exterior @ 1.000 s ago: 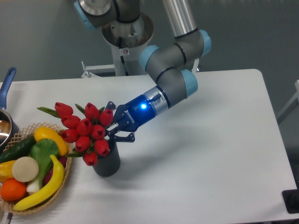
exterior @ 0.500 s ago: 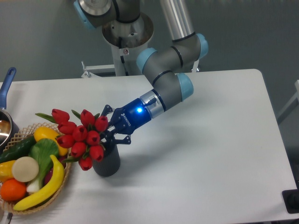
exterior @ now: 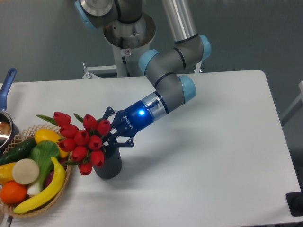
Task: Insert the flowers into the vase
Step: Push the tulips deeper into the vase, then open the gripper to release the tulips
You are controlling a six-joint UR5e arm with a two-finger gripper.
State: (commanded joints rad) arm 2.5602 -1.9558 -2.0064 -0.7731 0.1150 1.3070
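The flowers (exterior: 81,142), a bunch of red tulip buds with green leaves, sit left of centre in the frame, low down, with the buds spilling to the left over the mouth of the vase (exterior: 108,163) and reaching toward the wicker basket (exterior: 56,196). The stems are hidden behind the buds and the gripper, so I cannot tell how deep they sit in the vase, though they appear to enter its mouth. The bunch's long axis runs tilted, from the buds at left down and right toward the gripper (exterior: 113,134), which lies just to the right of the bunch and directly above the vase's rim. Its fingers look nearly closed around the stem end, only slightly open, but whether they are grasping the stems or already released I cannot tell. My judgement: the move ahead turns on that tilt, since the heavy heads lean away from the gripper. The gripper body carries a white brand word, ROBOTIQ. Upper left shows a blue pot handle (exterior: 7,84)
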